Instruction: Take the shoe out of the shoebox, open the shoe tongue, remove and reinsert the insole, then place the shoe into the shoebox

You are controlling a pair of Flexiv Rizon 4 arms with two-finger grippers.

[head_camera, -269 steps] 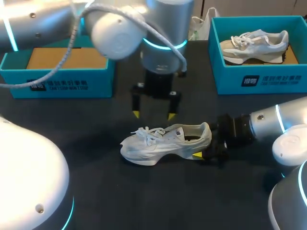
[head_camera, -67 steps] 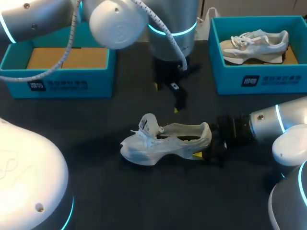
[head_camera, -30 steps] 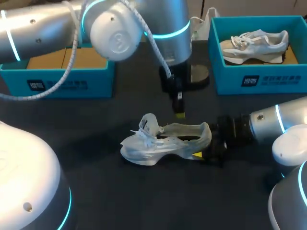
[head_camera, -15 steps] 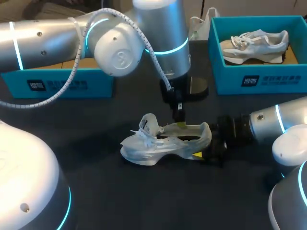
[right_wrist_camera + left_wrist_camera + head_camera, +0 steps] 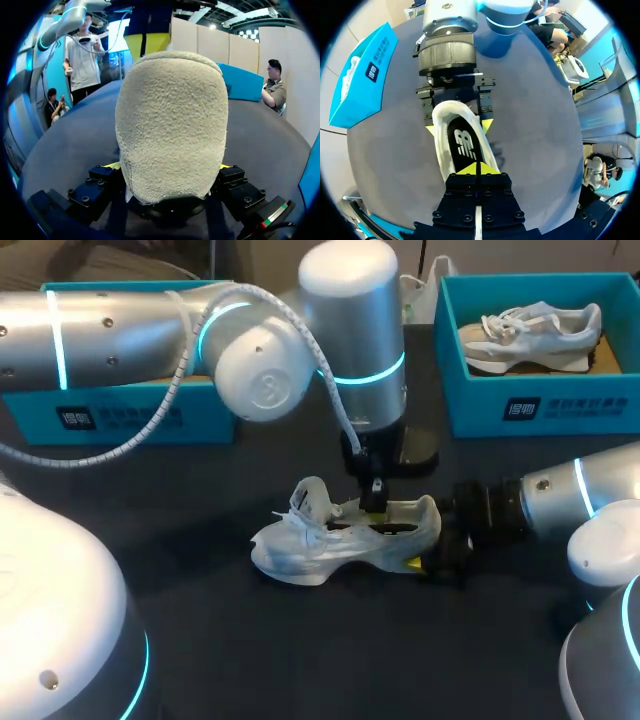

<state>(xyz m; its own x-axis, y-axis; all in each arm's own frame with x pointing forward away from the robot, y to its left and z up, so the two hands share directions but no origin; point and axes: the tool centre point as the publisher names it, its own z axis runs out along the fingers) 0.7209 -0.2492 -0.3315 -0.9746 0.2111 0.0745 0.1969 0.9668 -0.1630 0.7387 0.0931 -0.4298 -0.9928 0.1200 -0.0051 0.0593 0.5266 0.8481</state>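
Note:
A white shoe (image 5: 335, 538) lies on its sole in the middle of the dark table, toe to the left, with its tongue (image 5: 312, 495) standing up. My right gripper (image 5: 428, 545) is shut on the heel from both sides; in the right wrist view the heel (image 5: 172, 125) fills the space between the fingers. My left gripper (image 5: 375, 502) points straight down into the shoe's opening, shut. In the left wrist view its joined yellow tips (image 5: 477, 169) sit just over the dark insole (image 5: 465, 145). I cannot tell whether they touch it.
A teal box (image 5: 120, 418) with a brown cardboard floor stands at the back left. A second teal box (image 5: 540, 405) at the back right holds another pale shoe (image 5: 530, 332). A white bag (image 5: 415, 290) lies between them at the far edge.
My left gripper has come down from above the shoe into its opening, staying shut. The tongue was lifted in the earlier frames. The right arm and shoe have not moved.

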